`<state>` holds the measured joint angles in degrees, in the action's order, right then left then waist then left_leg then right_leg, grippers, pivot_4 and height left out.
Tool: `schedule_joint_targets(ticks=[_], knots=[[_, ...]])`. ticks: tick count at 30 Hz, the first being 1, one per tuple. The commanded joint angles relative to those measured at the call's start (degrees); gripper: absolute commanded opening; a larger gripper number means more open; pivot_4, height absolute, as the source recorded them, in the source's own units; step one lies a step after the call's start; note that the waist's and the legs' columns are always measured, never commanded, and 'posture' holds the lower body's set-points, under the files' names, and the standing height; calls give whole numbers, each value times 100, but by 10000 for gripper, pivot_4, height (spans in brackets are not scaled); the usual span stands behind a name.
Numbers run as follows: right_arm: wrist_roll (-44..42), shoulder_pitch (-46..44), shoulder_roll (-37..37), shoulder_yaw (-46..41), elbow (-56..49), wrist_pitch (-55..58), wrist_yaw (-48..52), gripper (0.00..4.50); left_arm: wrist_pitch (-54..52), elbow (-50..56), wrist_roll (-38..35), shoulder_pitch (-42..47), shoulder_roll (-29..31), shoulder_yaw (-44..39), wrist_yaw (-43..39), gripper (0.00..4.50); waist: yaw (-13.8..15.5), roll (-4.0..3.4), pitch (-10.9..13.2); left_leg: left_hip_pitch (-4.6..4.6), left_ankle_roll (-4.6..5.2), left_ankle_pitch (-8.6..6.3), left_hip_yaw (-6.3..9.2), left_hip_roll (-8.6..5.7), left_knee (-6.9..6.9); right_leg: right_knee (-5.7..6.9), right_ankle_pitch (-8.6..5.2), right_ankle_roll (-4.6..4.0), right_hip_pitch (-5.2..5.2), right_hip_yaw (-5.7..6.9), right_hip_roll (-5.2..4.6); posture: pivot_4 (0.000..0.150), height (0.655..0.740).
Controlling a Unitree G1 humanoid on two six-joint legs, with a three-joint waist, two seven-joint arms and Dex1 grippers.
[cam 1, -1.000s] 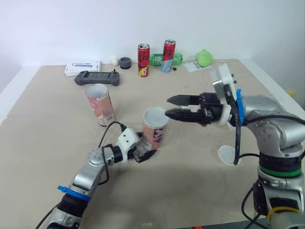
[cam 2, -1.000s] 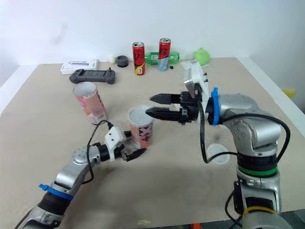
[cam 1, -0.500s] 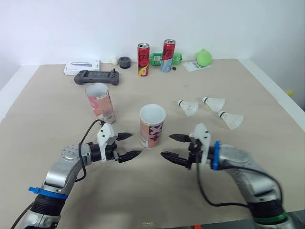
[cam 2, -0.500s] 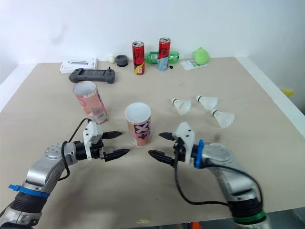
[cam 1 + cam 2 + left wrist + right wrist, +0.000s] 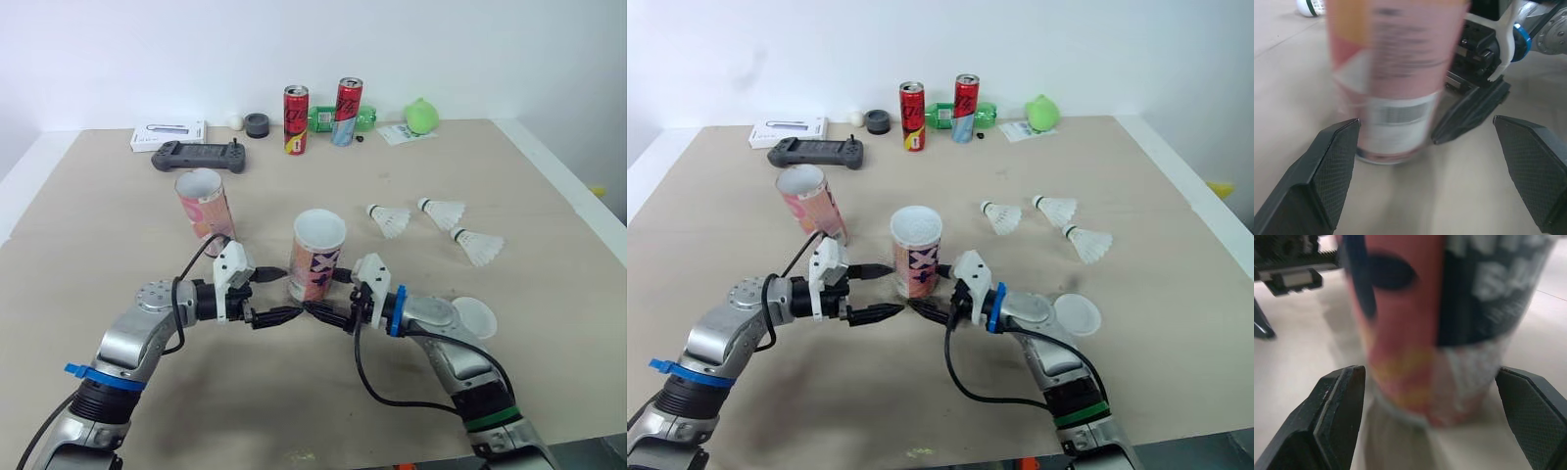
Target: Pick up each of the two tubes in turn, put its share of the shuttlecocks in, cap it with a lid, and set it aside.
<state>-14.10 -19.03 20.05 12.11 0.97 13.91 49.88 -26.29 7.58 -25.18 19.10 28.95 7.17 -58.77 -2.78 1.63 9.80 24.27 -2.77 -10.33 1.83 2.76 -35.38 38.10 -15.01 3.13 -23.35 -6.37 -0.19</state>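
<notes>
pincers of left gripper (image 5: 282, 295) and right gripper (image 5: 326, 295), both spread, bracket the base of the upright pink printed cardboard tube (image 5: 315, 257), probably to steady it for pickup; white feather shuttlecocks (image 5: 390, 219) lie nearby.

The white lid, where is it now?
In the left eye view the white lid lies on the table's right side, beside the right arm, nearer than the shuttlecocks.

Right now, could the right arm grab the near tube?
Probably yes. The right gripper is open, and in its wrist view the near tube stands between its fingers with nothing in front. The left gripper, also open, sits close at the tube's other side and might crowd it.
</notes>
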Motion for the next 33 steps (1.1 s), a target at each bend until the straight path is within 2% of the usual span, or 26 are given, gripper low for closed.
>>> schedule_joint_targets(ticks=[1,9,11,12,17,20,23,26,29,30,33], knots=[[8,-165,-85,29,-30,-58,13,44622,84,119,25,40,-54,57,35,45000,-1,0,0,0,0,0,0,0,-1,0,1,0,0,0,0,1500,7400],[178,-424,-307,163,353,-211,1,44622,85,99,82,-43,-78,80,113,45000,-2,0,0,-2,-1,1,0,0,-4,2,8,0,1,0,1,1500,7400],[206,-437,-321,165,399,-243,22,40770,100,95,101,-87,-62,19,161,45000,-2,0,0,-2,-1,1,0,0,-4,2,8,0,0,0,1,1500,7400],[210,-439,-323,160,398,-248,28,40770,109,95,104,-103,-53,-15,185,45000,-3,0,0,-2,0,1,0,0,-4,2,8,0,1,0,1,1500,7400],[-1,-317,-197,38,-71,-31,120,40770,84,191,-49,-45,-3,-325,329,45000,-2,-1,1,-2,-1,1,0,0,-4,3,8,0,0,0,1,1500,7400],[-266,-139,13,-188,-705,248,139,40770,-161,429,-332,99,44,-611,415,45000,0,-2,3,-1,-1,1,1,0,-3,3,7,1,0,0,1,1500,7400],[-888,108,352,-867,-1658,883,-54,40770,-381,684,-517,310,84,-701,473,45000,22,3,19,7,-1,1,6,-1,-5,3,4,5,-1,2,-2,1500,7400],[-1270,261,547,-1470,-2173,1258,-402,40770,-514,804,-637,410,28,-656,548,45000,16,6,21,7,-1,1,4,-8,-11,0,5,13,6,1,-11,1500,7400],[-1446,462,735,-2999,-2124,1292,-1298,40770,-535,825,-532,640,-439,-115,711,45000,67,6,22,6,-1,1,5,-8,-11,1,6,12,6,1,-9,1500,7400],[-1267,570,851,-3417,-1914,1144,-1588,40770,-515,794,-426,748,-649,119,783,45000,101,6,22,9,-1,2,12,-12,-13,0,5,14,10,9,-13,1500,7400],[-983,803,1073,-4137,-1335,911,-2089,40770,-371,627,-173,987,-1163,565,996,45000,122,10,24,17,-1,1,3,-20,-27,-6,10,27,11,0,-22,1500,7400]])
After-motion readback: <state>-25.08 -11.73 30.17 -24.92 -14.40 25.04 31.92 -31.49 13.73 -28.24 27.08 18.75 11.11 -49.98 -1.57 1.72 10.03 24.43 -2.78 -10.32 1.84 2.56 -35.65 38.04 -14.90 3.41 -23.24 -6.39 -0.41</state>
